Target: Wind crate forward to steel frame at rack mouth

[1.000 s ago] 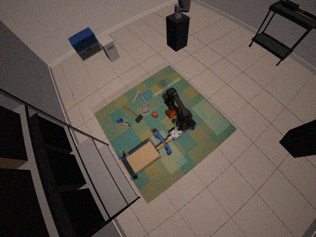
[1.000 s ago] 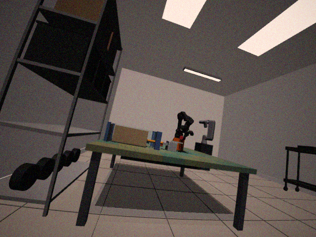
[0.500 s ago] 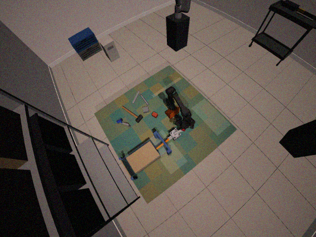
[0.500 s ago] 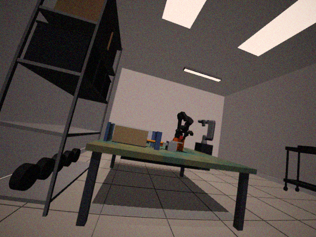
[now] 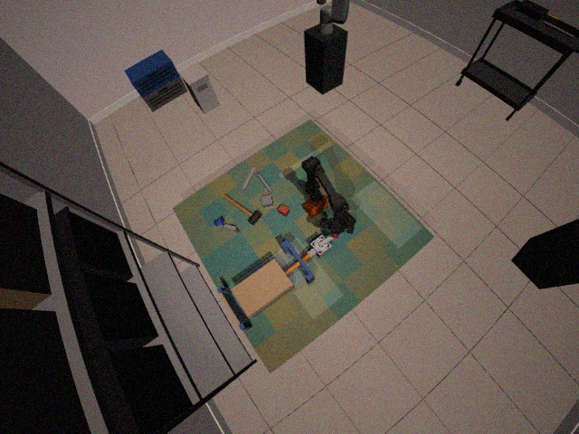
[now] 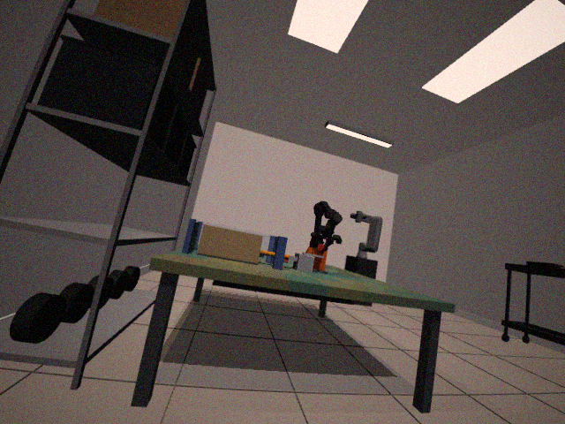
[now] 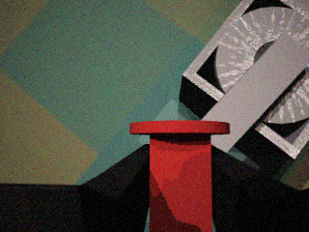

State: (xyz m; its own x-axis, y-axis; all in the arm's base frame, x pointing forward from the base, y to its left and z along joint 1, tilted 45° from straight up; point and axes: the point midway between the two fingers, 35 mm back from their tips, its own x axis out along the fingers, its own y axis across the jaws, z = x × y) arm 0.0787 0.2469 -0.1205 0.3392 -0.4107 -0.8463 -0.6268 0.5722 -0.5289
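The tan crate [image 5: 264,289] [image 6: 230,244] sits flat, with a gap between its front and the blue frame [image 5: 297,260] [image 6: 279,253]. An orange strap [image 5: 293,268] [image 6: 267,252] runs from it through the frame to the grey winch [image 5: 320,245] [image 6: 305,262] [image 7: 205,88]. The winch handle's flat grey arm [image 7: 261,92] lies across the winch top; its square key is hidden. My gripper [image 5: 336,233] [image 6: 320,246] [image 7: 177,153] is shut on the handle's red knob [image 7: 181,128], beside the winch on the side away from the crate. The clear panels are hard to make out.
A hammer [image 5: 238,205], a blue-headed tool [image 5: 218,221], two grey bars [image 5: 249,178] [image 5: 264,182], a grey block [image 5: 267,201] and a red block [image 5: 283,209] lie on the bench. An orange block [image 5: 314,206] stands close to my arm. Blue-footed posts stand behind the crate.
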